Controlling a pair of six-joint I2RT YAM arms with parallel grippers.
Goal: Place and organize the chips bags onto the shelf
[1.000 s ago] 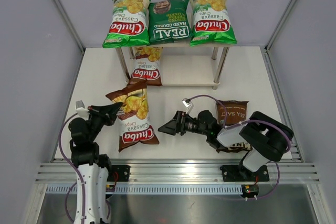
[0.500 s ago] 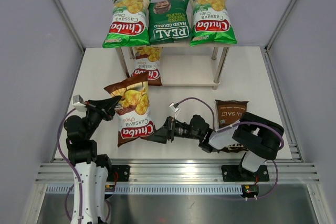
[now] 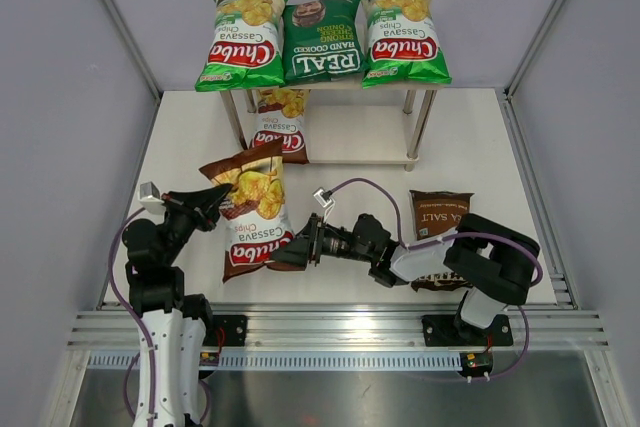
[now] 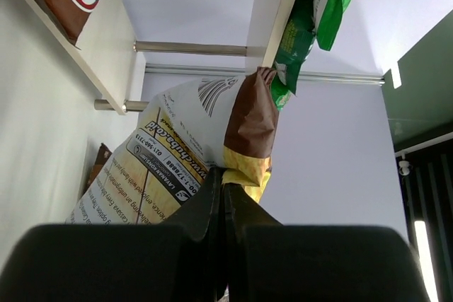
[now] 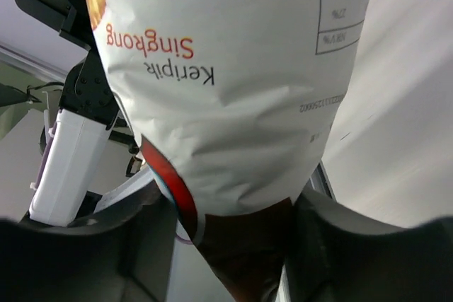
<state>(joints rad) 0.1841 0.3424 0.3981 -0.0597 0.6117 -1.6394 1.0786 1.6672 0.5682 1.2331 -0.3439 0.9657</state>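
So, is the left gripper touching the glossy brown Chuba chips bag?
Touching. The left wrist view shows the left gripper shut on the side edge of the glossy brown Chuba chips bag.

1. The shelf [image 3: 360, 137] stands at 12 o'clock on the table [image 3: 180, 147].
2. On its top board, side by side: left Chuba [image 3: 240, 42] at 11 o'clock, REAL bag [image 3: 322, 42] at 12, right Chuba [image 3: 403, 37] at 1.
3. The lower Chuba [image 3: 280, 129] lies on the lower board's 9 o'clock end.
4. The fourth Chuba [image 3: 255, 222] is at the table's 8 o'clock, with the left gripper [image 3: 224, 203] at its 10 and the right gripper [image 3: 285, 255] at its 5.
5. The Sea Salt bag [image 3: 440, 215] lies at 4 o'clock, partly under the right arm [image 3: 490, 257].
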